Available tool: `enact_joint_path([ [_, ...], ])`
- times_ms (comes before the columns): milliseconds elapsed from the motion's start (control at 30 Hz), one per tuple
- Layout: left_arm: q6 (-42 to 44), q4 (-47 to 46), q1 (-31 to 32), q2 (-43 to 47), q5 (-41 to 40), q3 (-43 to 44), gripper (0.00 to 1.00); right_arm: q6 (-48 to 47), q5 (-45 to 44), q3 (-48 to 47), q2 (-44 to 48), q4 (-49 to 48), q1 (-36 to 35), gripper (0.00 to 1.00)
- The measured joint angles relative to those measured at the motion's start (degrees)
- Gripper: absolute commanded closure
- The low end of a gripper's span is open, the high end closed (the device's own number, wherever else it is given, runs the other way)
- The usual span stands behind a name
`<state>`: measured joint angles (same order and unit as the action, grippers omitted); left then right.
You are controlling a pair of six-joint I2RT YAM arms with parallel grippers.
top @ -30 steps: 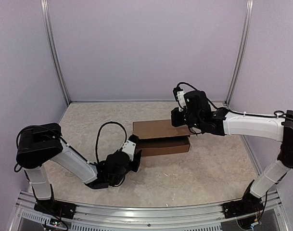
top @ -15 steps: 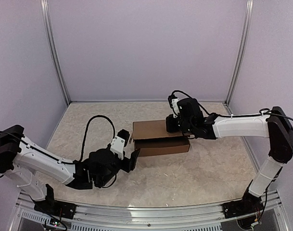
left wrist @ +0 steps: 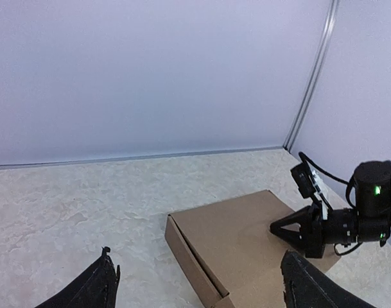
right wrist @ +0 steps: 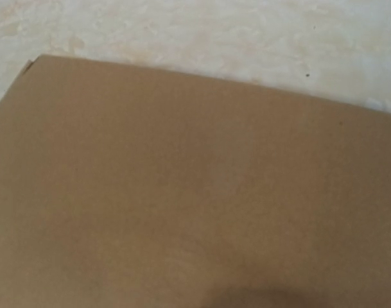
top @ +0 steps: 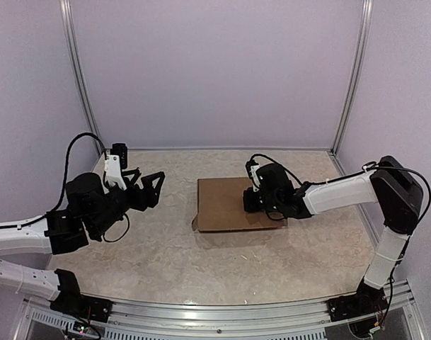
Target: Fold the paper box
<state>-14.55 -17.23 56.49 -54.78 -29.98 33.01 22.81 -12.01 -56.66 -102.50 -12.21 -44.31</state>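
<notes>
- The left pincer (top: pixel 148 178) stands wide open and holds nothing; its two dark fingers are spread well apart.
- It hangs above the left part of the counter (top: pixel 165 262), well apart from the paper box (top: pixel 226 205) and pointing towards it.
- In the left wrist view both fingertips sit at the bottom edge, with the box in view between and beyond them and the other arm at the right edge.
- The right pincer (top: pixel 249 201) is closed tight, its fingers meeting in a narrow wedge with nothing clamped between them.
- Its tip lies over the right half of the box's top panel, at the surface or just above it; which of the two cannot be told.
- The box lies on the counter a little right of the middle, folded into a shallow rectangle with its lid down flat.
- Its left side wall shows a seam under the lid.
- The right wrist view is almost filled by plain brown cardboard, with a strip of pale marbled counter beyond the far edge.
</notes>
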Motion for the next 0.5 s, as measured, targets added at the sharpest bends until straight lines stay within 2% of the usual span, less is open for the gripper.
enact_joint_path([
  [133, -3.37, 1.40, -6.27, 0.70, 6.29, 0.63, 0.13, 0.24, 0.20, 0.42, 0.00, -0.35, 0.00, 1.00],
  [267, -6.05, 3.08, -9.14, -4.09, 12.20, 3.43, 0.13, -0.13, 0.15, 0.42, 0.96, 0.42, 0.00, 1.00],
  [500, -12.09, 4.87, -15.23, -17.51, 22.67, 9.97, 0.14, -2.60, -0.04, -0.55, 9.20, 5.60, 1.57, 0.59],
])
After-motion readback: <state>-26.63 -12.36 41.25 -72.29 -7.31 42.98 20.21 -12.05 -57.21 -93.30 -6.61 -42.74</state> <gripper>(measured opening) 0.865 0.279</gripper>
